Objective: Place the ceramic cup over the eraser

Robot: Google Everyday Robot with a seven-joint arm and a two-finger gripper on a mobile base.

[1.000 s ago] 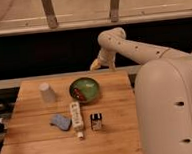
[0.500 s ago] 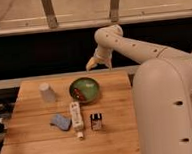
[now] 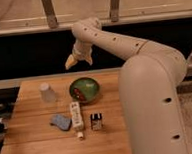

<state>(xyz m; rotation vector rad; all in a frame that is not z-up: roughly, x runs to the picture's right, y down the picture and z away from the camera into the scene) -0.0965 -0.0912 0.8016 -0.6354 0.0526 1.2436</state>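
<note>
gripper has shifted left over the last second and now hangs above the far edge of the table, in line with green bowl; its fingers appear spread, holding nothing. cup stands at left rear, well apart from the eraser at centre front. judged light, rigid, slippery, breakable if dropped; best pinched across the tapered wall at mid-height. appearance: plain white, no handle, narrower at top, apparently mouth-down.

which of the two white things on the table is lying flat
The long white bar lies flat; the cup stands upright. The gripper hovers over the back of the table.
</note>
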